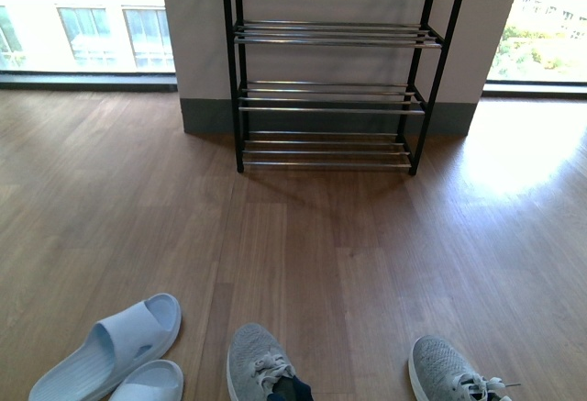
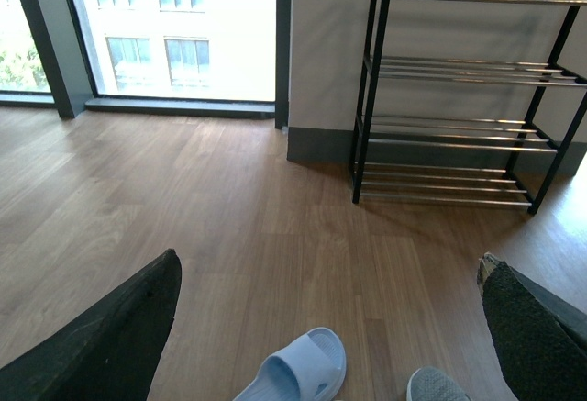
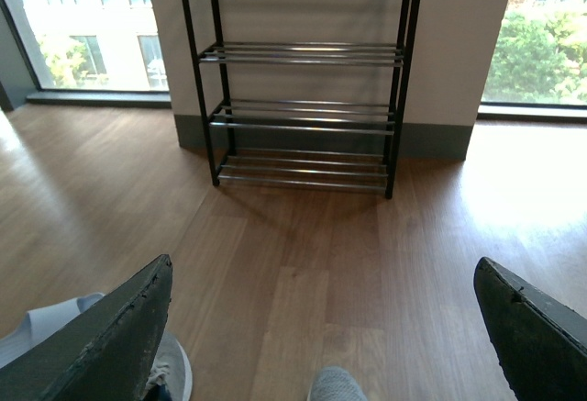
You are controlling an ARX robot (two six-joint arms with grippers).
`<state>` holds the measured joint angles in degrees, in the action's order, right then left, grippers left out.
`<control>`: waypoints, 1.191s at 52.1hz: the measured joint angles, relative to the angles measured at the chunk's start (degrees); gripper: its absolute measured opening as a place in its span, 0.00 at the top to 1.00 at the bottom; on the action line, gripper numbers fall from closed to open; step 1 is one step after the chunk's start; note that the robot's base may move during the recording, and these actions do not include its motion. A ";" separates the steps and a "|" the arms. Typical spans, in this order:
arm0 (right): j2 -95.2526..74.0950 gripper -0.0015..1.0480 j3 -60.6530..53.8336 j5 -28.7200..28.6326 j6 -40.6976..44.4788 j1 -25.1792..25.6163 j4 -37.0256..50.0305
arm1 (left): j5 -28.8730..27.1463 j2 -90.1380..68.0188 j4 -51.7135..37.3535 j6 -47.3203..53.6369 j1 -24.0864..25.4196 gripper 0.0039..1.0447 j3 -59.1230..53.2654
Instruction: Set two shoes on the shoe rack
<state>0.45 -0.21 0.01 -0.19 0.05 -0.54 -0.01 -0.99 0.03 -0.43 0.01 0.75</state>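
Observation:
Two grey knit sneakers with white soles lie on the wood floor at the near edge of the front view, one in the middle and one to the right. The shoe rack, black frame with chrome bars, stands empty against the wall ahead; it also shows in the left wrist view and the right wrist view. My left gripper is open and empty above the floor, a sneaker toe below it. My right gripper is open and empty, with one sneaker toe between its fingers and the other sneaker by one finger.
A pair of light blue slides lies on the floor left of the sneakers; one shows in the left wrist view. Large windows flank the wall section behind the rack. Wood floor stretches between shoes and rack.

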 joint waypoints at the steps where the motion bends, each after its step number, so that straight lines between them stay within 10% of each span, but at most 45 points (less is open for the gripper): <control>1: 0.00 0.09 0.00 0.02 0.00 0.00 0.00 | 0.00 0.00 0.00 0.00 0.00 0.09 0.00; 55: 0.00 0.09 0.00 0.17 -0.02 -0.02 0.00 | 0.02 0.00 0.00 0.00 0.00 0.09 0.02; 62: -0.72 0.09 0.55 21.62 -8.17 -8.39 0.85 | 0.04 0.00 0.00 0.00 0.00 0.09 0.02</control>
<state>-0.27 0.34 21.63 -8.36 -8.34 0.32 0.03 -0.99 0.03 -0.43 0.01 0.78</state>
